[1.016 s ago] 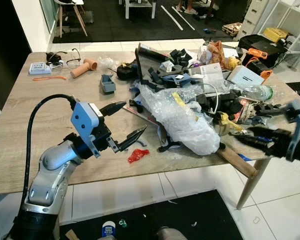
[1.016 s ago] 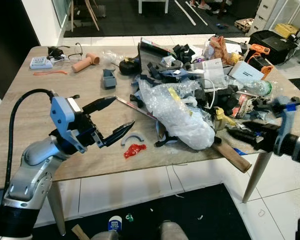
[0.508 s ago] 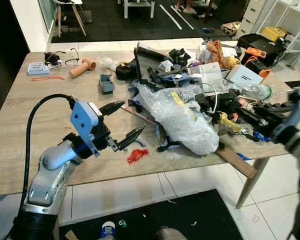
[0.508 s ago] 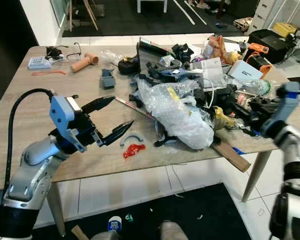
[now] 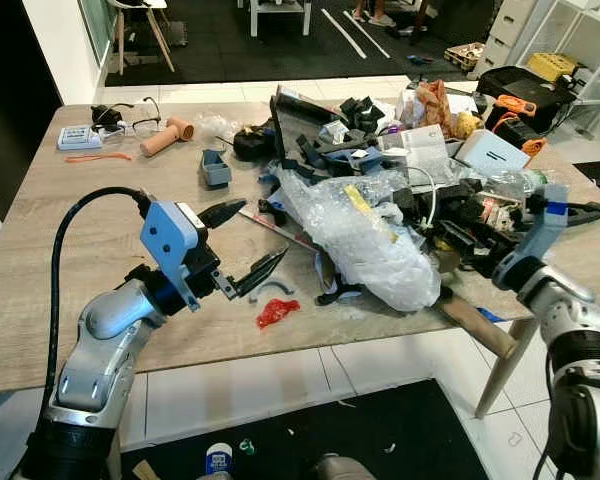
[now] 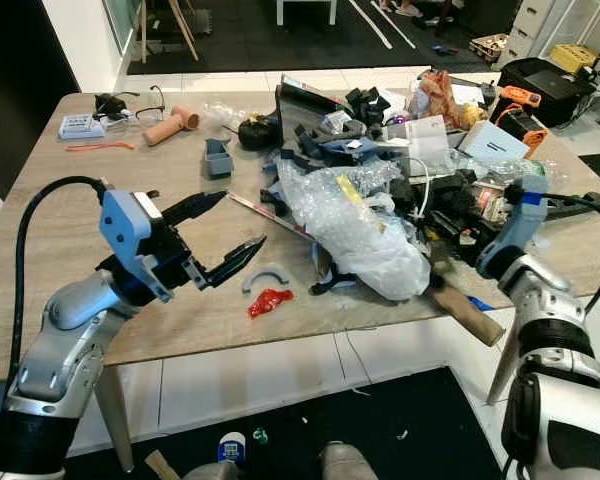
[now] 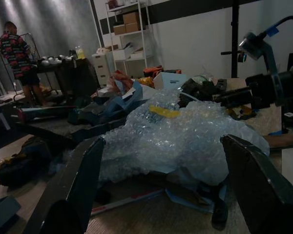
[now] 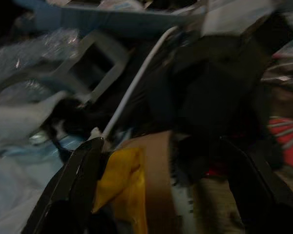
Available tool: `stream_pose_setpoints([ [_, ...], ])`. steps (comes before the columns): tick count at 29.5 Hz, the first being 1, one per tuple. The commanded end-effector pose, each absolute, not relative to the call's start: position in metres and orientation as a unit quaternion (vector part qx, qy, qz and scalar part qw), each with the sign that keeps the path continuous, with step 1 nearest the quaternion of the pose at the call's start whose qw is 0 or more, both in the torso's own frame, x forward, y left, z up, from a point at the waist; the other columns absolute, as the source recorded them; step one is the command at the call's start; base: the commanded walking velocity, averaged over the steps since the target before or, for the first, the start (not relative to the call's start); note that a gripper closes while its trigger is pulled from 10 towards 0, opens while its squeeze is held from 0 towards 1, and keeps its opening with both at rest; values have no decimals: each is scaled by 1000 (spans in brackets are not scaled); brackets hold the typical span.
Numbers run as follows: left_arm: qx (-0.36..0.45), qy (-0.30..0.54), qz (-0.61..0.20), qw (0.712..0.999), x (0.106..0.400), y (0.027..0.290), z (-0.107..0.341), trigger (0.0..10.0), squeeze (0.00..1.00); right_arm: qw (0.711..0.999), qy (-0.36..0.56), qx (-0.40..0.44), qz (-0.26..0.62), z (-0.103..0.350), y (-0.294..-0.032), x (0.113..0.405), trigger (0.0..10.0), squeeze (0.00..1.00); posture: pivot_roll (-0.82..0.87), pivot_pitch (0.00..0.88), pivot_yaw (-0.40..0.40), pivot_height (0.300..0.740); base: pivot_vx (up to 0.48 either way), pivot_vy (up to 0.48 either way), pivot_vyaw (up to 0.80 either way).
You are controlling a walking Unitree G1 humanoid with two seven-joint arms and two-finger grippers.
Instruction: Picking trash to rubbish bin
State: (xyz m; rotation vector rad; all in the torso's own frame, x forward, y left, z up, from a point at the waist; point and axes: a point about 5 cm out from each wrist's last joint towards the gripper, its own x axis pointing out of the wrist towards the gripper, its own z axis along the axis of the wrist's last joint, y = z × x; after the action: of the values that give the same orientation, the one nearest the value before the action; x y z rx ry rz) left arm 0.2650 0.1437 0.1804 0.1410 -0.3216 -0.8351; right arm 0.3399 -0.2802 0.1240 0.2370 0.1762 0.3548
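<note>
A big wooden worktop [image 5: 70,230] holds a huge heap of trash [image 5: 400,190] on its right half. The biggest piece in the heap is a lump of clear bubble wrap [image 5: 365,235], which lies at the front of the pile, close to the near edge.

The left gripper [image 5: 245,245] hangs above the worktop, to the left of the bubble wrap, with its two black fingers spread wide apart and nothing between them. In the left wrist view the bubble wrap [image 7: 180,141] sits right in front of those open fingers, but not touching them.

The right gripper [image 6: 458,222] reaches into the right side of the heap, among black bits and a yellow scrap [image 8: 119,178]. Its fingers are spread apart too, and they hold nothing.

A small red scrap [image 5: 276,311] lies on the bare wood, just below the left gripper. A little grey curved piece [image 5: 277,287] lies right beside it.
</note>
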Motion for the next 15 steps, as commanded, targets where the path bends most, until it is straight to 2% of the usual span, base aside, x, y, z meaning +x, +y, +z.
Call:
stream_pose_setpoints([
  [1,75,-152,-397,902,266,147,179,10000,0,969,114,105,194,114,-272,338,10000,0,-51,0,-28,740,0,0,0],
  [13,75,-153,-389,905,266,148,179,10000,0,968,159,33,191,99,-272,333,10000,0,-51,0,-32,740,0,0,0],
  [14,75,-153,-389,905,267,149,180,10000,0,970,157,30,184,100,-273,334,1647,0,-51,0,-32,740,0,0,0],
  [15,75,-153,-389,905,267,149,180,10000,0,970,157,30,184,100,-273,334,1647,0,-51,0,-32,740,0,0,0],
])
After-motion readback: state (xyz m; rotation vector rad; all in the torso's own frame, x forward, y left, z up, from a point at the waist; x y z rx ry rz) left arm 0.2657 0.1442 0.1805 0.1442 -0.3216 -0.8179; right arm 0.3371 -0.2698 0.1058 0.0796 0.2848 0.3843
